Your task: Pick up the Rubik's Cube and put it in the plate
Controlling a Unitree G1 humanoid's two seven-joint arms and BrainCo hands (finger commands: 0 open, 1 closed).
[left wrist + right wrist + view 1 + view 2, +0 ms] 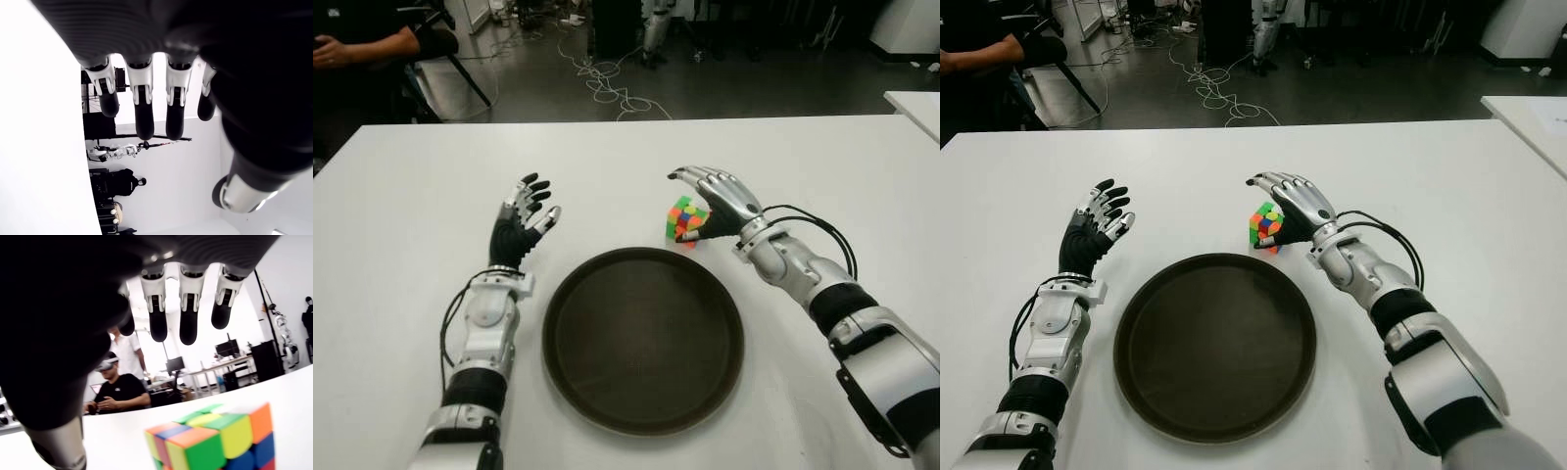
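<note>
While the Rubik's Cube [686, 219] sits on the white tabletop [411, 196], just beyond the far right rim of the plate [643, 338], it is not yet grasped. It stands tilted, with green, orange, yellow and red squares showing. The right hand [715, 199] arches over the cube from the plate's far right side, palm down; its fingers [189, 325] stretch forward above the cube, spread and relaxed, and its thumb reaches down beside the cube's near side; I cannot tell whether the thumb touches it. In the right wrist view the cube lies below the palm with clear space between it and the fingertips. The plate, a dark round dish with a raised rim, holds nothing. The left hand [523, 223] shows to the plate's far left, fingers [144, 105] extended and apart, holding nothing. Beyond the tabletop, past the plate's far side, cables [607, 83] trail on the floor, and a seated person [362, 44] shows at the far left.
</note>
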